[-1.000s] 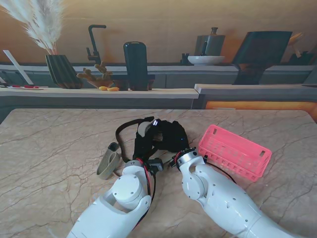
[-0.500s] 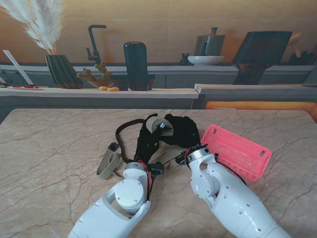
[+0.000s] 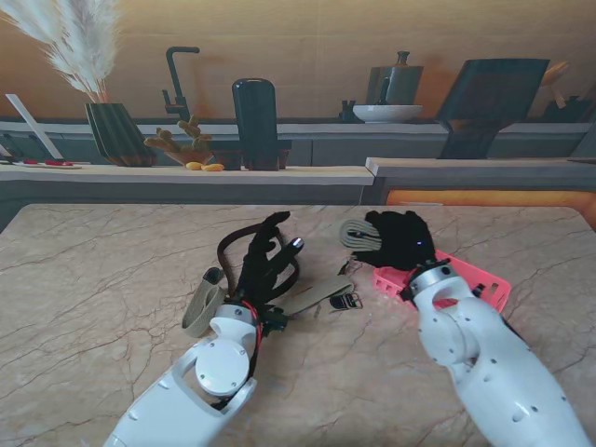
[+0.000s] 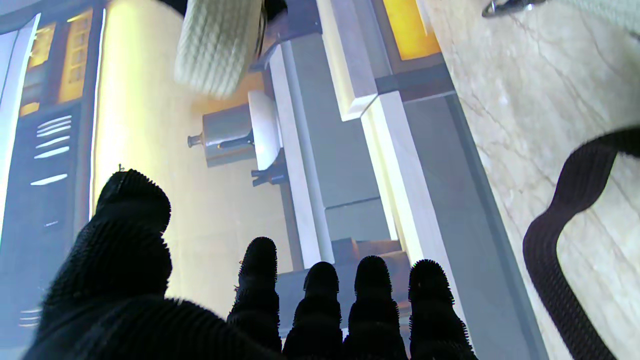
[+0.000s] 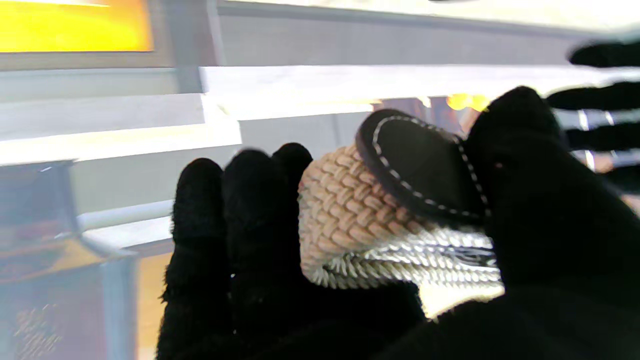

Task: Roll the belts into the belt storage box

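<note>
Marble worktop (image 3: 93, 279) — right robot hand (image 3: 402, 240) pinches a rolled woven belt (image 3: 354, 233) beside the pink belt storage box (image 3: 484, 284) at three o'clock; left robot hand (image 3: 265, 261) spread, empty. Brown belt (image 3: 233, 247) and beige belt (image 3: 203, 303) lie unrolled — plenty left.

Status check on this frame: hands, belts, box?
Right hand shut on rolled beige belt, beside pink box, not in. Left hand open, empty, over dark belt. Another belt lies loose at left.
</note>
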Action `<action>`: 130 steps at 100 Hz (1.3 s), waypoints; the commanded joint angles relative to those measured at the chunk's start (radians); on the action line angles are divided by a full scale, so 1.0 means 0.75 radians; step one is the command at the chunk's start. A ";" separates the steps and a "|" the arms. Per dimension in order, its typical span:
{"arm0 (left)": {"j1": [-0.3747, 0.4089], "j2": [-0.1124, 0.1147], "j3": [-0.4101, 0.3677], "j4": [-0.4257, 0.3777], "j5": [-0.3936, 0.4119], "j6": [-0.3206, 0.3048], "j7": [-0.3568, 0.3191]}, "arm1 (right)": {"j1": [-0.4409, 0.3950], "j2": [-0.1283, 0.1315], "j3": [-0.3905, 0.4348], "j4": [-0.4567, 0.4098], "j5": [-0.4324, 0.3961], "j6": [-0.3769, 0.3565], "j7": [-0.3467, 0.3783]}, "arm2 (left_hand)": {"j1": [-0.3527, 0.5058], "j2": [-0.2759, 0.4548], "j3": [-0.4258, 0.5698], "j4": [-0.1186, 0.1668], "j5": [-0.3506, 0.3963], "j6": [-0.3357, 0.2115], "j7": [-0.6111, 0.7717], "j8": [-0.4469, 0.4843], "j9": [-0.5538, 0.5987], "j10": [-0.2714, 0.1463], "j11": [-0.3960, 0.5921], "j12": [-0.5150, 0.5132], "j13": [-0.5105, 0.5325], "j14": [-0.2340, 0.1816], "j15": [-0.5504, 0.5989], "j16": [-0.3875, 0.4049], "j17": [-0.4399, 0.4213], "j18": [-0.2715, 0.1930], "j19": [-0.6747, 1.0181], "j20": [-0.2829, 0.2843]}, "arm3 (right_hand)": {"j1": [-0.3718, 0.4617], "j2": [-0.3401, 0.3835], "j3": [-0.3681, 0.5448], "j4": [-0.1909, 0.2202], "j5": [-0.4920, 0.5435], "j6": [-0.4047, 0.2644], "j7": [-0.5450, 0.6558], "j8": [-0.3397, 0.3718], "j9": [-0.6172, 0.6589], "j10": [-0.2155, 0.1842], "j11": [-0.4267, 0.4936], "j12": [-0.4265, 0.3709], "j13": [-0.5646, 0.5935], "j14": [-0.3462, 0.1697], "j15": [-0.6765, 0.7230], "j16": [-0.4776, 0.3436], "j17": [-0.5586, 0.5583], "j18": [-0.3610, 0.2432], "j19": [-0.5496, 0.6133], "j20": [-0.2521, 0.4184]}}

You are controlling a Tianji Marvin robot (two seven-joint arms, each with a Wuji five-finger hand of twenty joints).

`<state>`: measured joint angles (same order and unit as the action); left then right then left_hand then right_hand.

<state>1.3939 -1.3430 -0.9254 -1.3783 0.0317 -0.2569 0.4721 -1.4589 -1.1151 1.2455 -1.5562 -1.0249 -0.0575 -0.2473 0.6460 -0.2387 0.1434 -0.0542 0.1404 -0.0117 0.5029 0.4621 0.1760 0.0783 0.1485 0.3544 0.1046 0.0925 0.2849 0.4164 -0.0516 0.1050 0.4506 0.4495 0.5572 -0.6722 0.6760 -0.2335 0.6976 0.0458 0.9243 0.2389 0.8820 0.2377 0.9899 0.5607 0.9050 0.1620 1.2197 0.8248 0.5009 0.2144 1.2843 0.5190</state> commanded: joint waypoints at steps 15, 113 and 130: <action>0.022 0.043 -0.063 -0.019 0.073 -0.008 -0.018 | -0.080 0.054 0.101 -0.056 -0.117 0.063 0.018 | -0.024 -0.007 0.017 0.040 0.017 0.002 0.041 0.007 0.003 -0.004 0.054 -0.029 0.000 -0.003 0.033 -0.015 0.007 -0.006 0.082 0.000 | 0.140 0.112 0.426 0.012 0.315 -0.199 0.137 -0.051 0.054 0.142 0.344 0.255 0.118 -0.112 0.432 0.237 0.160 -0.045 0.377 0.308; 0.031 0.049 -0.106 -0.010 0.101 0.038 0.000 | 0.089 0.037 -0.064 0.260 0.026 0.684 0.187 | -0.010 0.019 -0.002 0.043 0.049 0.001 0.032 0.001 0.013 -0.005 0.085 -0.043 0.021 -0.008 0.026 -0.025 0.000 0.020 0.162 -0.009 | 0.126 0.094 0.435 0.028 0.365 -0.089 0.137 -0.079 0.338 0.108 0.452 0.390 0.455 -0.147 0.661 0.196 0.566 -0.087 0.728 0.378; 0.032 0.048 -0.106 -0.014 0.094 0.044 -0.002 | 0.141 0.019 -0.110 0.319 0.123 0.736 0.167 | -0.006 0.024 -0.009 0.043 0.056 0.002 0.029 0.001 0.015 -0.003 0.090 -0.042 0.022 -0.006 0.025 -0.024 -0.001 0.020 0.168 -0.011 | 0.121 0.112 0.425 0.030 0.360 -0.084 0.134 -0.072 0.327 0.112 0.440 0.384 0.441 -0.133 0.647 0.192 0.541 -0.075 0.711 0.376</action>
<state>1.4123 -1.3030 -1.0047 -1.3818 0.1038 -0.2279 0.4731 -1.3643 -1.0845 1.1693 -1.3229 -0.9347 0.4850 -0.1200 0.6460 -0.2386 0.1438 -0.0539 0.1711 -0.0115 0.5056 0.4622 0.1768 0.0789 0.1952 0.3383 0.1055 0.0932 0.2987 0.4077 -0.0490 0.1246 0.5526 0.4495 0.5026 -0.7617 0.7402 -0.2308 0.8524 0.0939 0.9278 0.1755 1.0934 0.2075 1.1357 0.7923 1.2187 0.1110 1.6548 0.9760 0.9021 0.2394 1.6038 0.7455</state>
